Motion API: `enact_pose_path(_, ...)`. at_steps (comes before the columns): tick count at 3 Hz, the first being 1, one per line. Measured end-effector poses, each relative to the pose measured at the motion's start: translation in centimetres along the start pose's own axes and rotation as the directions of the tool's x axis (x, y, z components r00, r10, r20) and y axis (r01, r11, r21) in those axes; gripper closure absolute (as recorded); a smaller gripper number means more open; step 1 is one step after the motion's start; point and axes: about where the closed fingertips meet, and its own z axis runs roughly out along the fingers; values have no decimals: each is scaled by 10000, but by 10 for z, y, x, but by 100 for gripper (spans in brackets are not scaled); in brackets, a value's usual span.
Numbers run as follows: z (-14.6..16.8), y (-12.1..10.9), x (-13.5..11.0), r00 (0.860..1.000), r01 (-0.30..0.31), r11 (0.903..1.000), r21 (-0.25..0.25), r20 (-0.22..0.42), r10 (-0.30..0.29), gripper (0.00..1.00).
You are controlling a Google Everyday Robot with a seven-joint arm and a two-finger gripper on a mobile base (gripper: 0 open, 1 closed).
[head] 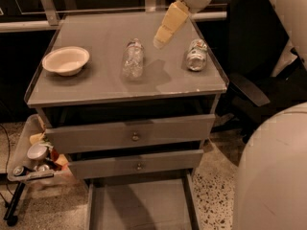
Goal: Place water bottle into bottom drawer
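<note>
Pale bowl [65, 60] left on cabinet top [96, 87]; stubby labelled container [196, 54] lying right; black chair [249, 87] beside.

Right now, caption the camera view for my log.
Gripper hovers over cabinet top beside the lying water bottle; bottom drawer open below.

site: office-type workroom, maybe a lab | evidence: black office chair [249, 89] just right of grey metal drawer cabinet [129, 133]; speckled hard floor [216, 193]; side tray [21, 152] of small clutter low at left; metal rail along dark wall behind | gripper [160, 40]: over cabinet top, right of centre
</note>
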Motion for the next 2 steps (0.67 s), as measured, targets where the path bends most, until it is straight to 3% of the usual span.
enact_pose_path(1,20,-7,-12,9977,-647,9978,-153,197,650,0)
enact_pose_path(2,47,-18,-32,9878,-1535,9874,-395,217,1545,0)
